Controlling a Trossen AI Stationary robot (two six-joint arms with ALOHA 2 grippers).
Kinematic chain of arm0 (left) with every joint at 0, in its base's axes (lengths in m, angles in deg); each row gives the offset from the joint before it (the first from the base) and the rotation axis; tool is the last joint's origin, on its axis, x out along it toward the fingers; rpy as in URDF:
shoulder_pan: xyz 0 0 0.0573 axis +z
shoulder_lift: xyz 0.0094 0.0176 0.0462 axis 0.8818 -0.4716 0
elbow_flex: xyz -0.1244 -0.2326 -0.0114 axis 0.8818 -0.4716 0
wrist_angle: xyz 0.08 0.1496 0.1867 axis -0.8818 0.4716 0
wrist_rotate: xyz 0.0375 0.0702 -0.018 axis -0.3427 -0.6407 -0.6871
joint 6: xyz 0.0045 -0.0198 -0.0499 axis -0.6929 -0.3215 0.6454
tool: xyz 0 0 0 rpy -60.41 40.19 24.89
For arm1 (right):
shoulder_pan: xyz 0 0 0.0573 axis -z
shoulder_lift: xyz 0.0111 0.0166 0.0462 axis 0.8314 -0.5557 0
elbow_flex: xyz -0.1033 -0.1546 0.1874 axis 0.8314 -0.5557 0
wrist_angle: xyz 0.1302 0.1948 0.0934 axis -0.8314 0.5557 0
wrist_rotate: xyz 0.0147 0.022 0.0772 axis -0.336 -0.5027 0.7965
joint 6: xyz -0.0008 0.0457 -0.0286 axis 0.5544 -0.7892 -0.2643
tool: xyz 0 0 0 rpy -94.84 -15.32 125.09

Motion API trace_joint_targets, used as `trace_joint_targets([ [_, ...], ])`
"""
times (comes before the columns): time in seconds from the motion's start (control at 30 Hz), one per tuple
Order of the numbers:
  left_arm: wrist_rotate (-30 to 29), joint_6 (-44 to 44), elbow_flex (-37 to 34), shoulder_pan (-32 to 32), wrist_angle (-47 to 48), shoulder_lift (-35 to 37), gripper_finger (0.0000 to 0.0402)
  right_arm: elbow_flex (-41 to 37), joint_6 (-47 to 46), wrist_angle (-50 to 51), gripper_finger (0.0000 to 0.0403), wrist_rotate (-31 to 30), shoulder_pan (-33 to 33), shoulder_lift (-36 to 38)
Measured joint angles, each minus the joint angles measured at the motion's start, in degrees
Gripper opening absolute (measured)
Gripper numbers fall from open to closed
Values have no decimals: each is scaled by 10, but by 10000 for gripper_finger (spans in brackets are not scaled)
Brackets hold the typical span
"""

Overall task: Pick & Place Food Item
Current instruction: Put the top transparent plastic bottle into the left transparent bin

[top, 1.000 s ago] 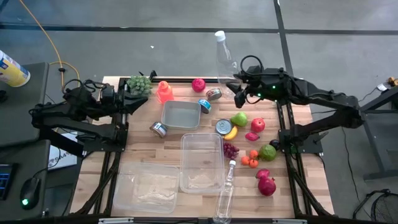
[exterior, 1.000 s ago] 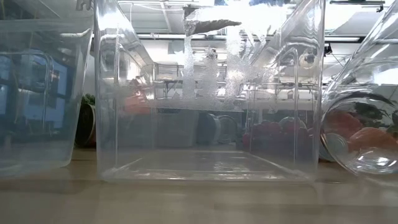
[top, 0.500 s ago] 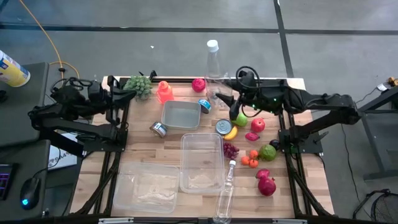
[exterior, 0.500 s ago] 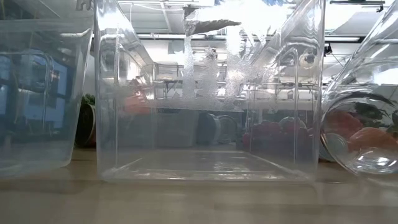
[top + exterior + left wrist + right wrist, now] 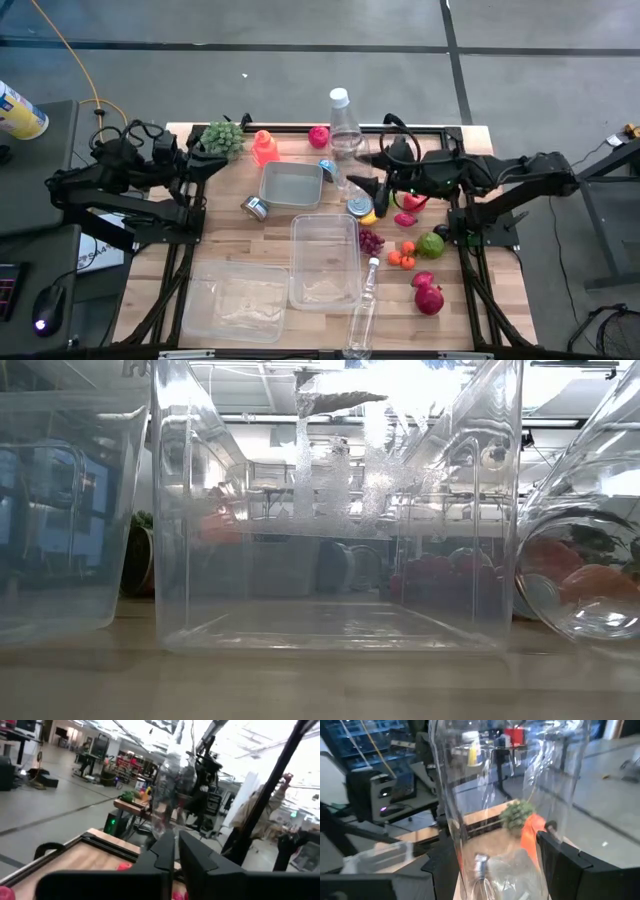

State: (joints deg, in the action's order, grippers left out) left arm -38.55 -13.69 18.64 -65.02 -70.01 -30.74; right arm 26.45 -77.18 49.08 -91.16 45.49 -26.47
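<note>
We see the right fingers (image 5: 352,178) clamped on a tall clear plastic bottle (image 5: 343,130); the left fingers (image 5: 215,158), at nine o'clock, sit together.

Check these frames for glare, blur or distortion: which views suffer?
Low view: clear bins fill the frame, warping and glaring over the room behind. Right wrist view: the held clear bottle distorts everything past it. Left wrist view: bright, blown-out background. High view: evenly lit.
</note>
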Motion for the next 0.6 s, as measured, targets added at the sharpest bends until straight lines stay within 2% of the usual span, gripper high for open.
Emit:
trace_joint_targets([
  [0.2, 77, 37, 0, -1, -46, -55, 113, 0, -32, 27, 217, -10, -46, 0],
  [0.37, 137, 46, 0, -1, -138, -123, 197, 0, -47, 35, 217, -37, -85, 0],
  [0.6, 159, 42, 0, -1, -316, -228, 290, 0, -31, 37, 217, -88, -127, 0],
])
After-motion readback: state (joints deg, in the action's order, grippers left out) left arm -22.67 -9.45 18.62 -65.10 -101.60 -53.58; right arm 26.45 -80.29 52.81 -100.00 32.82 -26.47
